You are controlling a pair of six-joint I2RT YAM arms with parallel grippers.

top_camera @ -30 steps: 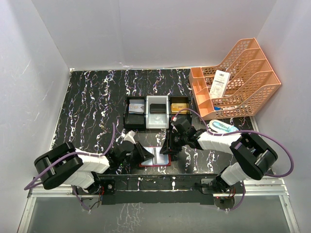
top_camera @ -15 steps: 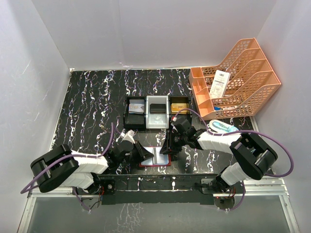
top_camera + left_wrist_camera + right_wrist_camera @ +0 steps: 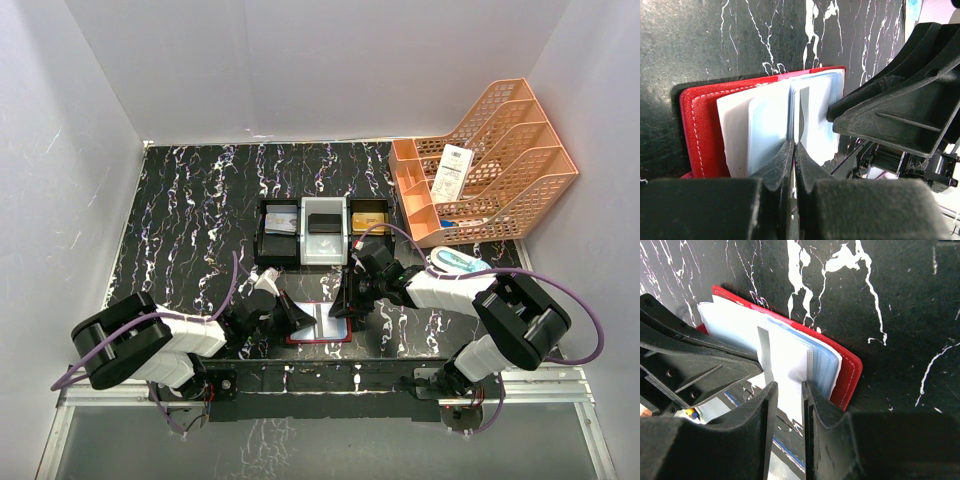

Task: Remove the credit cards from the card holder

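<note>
Tugging at a card in the red holder

The card holder (image 3: 322,326) lies open on the dark table, at 6 o'clock, close to where both arms are bolted down. Its pale see-through pockets fan up like pages in a little book. Light blue credit cards (image 3: 765,131) sit inside those pockets.

The left claw (image 3: 288,316) reaches in from 9 o'clock. Its two fingers are pressed tight together, right at the fold of the pockets. I cannot tell if a thin card edge is caught between them or if they only closed on air.

The right claw (image 3: 343,303) comes in from 2 o'clock. Its fingers stand a little apart, and a pale leaf of the holder fills the gap. It looks to me like it is pinching that leaf to keep the holder in place.

At 12 o'clock from the holder sits a black and white tray (image 3: 304,250). A light card (image 3: 278,226) lies in its 9 o'clock box and a gold one (image 3: 370,221) in its 3 o'clock box. So I think some cards are out and more are left.

My guess is that this step is pulling the next card free. The left claw needs a real hold on a card edge. Then it should slide the card straight out of its pocket while the right claw holds the holder down, so the holder does not drag along.
</note>
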